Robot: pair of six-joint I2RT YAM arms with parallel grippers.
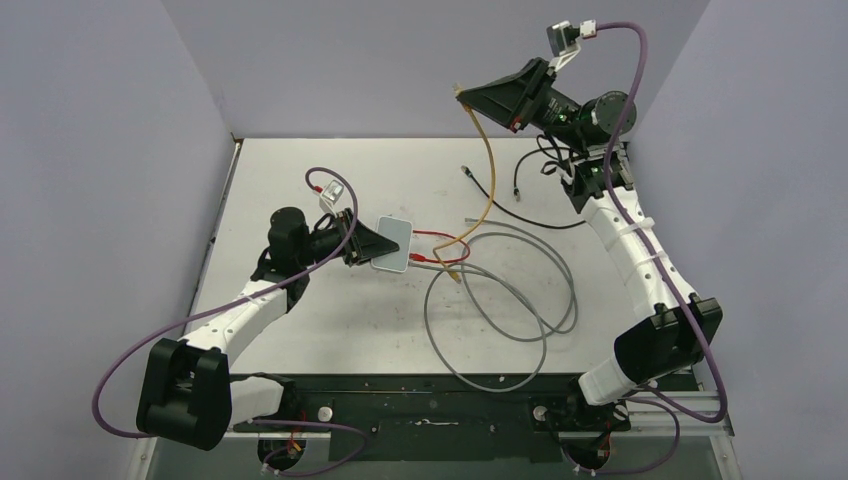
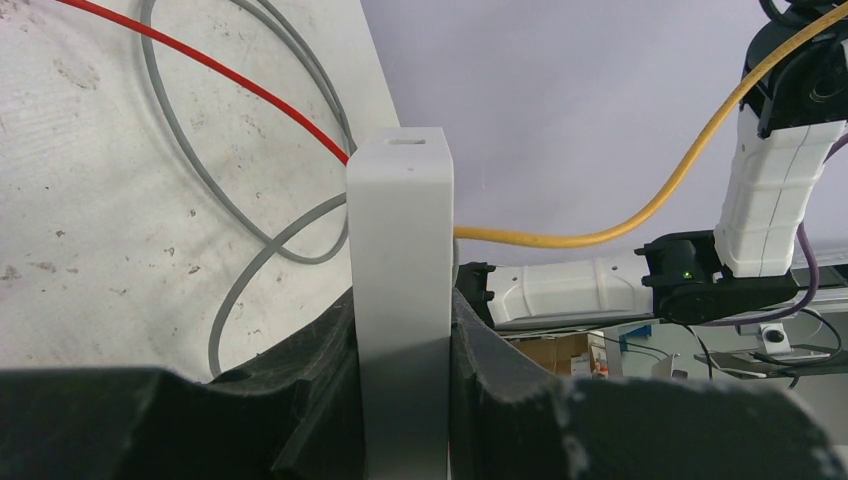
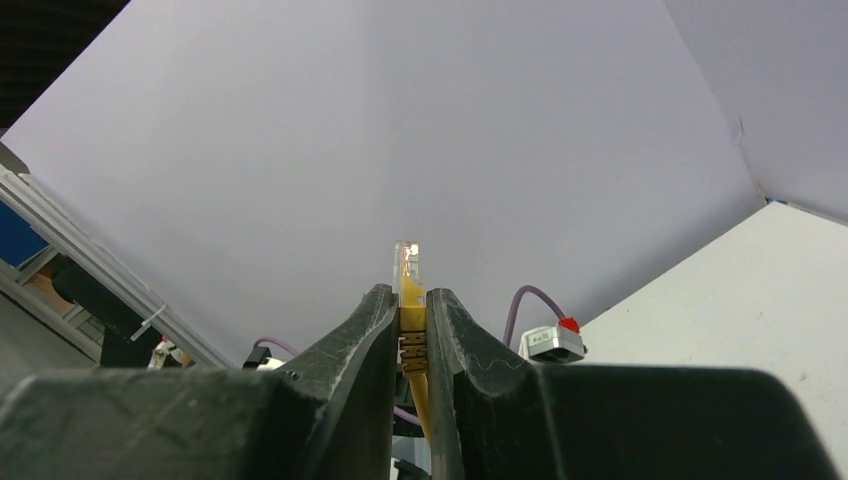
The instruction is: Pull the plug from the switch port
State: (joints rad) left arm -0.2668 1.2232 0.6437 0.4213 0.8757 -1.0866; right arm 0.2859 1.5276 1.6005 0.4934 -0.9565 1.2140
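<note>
Clamps switch (image 1: 395, 245) in left gripper (image 1: 368, 243) at centre to anchor it, and pinches yellow plug (image 3: 408, 262) in right gripper (image 3: 411, 318), held high at back, seemingly pulled clear.

I see the pale grey-white switch box (image 2: 400, 230) pinched across its thin side in my left pincer (image 2: 402, 335), one narrow edge pointing away. The clear plug (image 3: 407, 262) pokes up from my clamped right pincer (image 3: 408, 305), well apart from the box.
</note>
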